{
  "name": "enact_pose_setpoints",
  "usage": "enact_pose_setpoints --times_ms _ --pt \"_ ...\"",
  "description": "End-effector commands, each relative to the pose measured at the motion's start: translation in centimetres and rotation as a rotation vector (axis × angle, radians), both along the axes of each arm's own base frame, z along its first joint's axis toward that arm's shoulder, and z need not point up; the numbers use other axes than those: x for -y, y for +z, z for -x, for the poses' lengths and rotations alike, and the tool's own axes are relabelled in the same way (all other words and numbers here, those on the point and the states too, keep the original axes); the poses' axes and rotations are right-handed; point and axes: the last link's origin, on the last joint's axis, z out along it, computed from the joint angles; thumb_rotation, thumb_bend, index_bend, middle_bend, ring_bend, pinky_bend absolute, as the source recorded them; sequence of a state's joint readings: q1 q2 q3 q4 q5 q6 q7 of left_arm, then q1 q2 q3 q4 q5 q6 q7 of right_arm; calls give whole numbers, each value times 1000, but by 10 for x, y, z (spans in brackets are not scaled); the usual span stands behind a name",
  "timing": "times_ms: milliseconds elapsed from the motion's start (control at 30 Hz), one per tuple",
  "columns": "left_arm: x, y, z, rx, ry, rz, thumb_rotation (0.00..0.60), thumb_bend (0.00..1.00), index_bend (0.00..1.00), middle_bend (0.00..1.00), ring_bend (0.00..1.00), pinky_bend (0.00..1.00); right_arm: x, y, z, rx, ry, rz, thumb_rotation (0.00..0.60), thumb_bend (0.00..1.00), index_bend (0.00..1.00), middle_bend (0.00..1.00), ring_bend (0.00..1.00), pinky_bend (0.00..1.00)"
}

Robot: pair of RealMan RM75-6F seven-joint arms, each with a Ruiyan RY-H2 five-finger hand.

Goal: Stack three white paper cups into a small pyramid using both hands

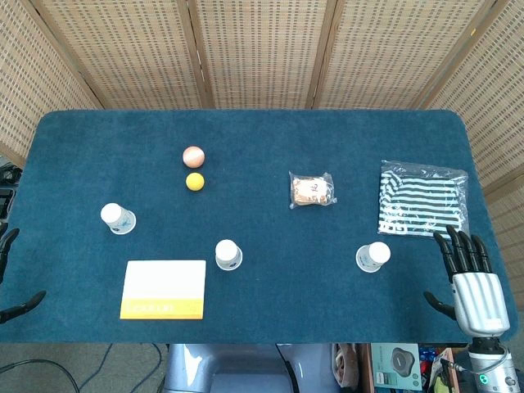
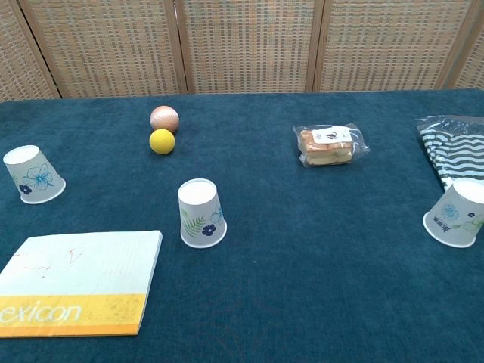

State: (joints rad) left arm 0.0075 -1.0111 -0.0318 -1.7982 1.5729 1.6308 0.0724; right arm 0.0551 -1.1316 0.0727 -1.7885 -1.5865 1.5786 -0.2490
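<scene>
Open cloth between cups; book point(image 1: 164, 289) beside middle cup point(image 1: 228, 255).

Three paper cups stand upside down on the table: one at the left point(image 1: 118, 219), one near the middle point(image 1: 228, 255), one at the right point(image 1: 373, 257). Two balls lie at the far left, one pink point(image 1: 193, 155) and one yellow point(image 1: 195, 182). There is one book point(image 1: 164, 289), one wrapped snack point(image 1: 312, 190), and one bag of striped cloth point(image 1: 422, 199).
</scene>
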Motion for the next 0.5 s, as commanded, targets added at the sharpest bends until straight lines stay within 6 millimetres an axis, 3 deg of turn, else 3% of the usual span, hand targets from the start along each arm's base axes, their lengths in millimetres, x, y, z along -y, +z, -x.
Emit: enact_pose_setpoints --times_ms 33,300,400,500 --pt "0 0 0 0 1 1 600 114 0 0 0 0 0 0 0 1 0 -3 600 0 0 0 0 0" --pt "-1 -1 1 2 5 6 600 114 0 0 0 0 6 -2 0 52 8 -78 600 0 0 0 0 0" --pt "-2 0 1 0 9 0 600 114 0 0 0 0 24 -5 -3 62 51 -124 600 0 1 55 5 24" --pt "-4 -2 1 -7 12 7 600 113 0 0 0 0 54 -17 -2 97 51 -234 600 0 36 149 47 125"
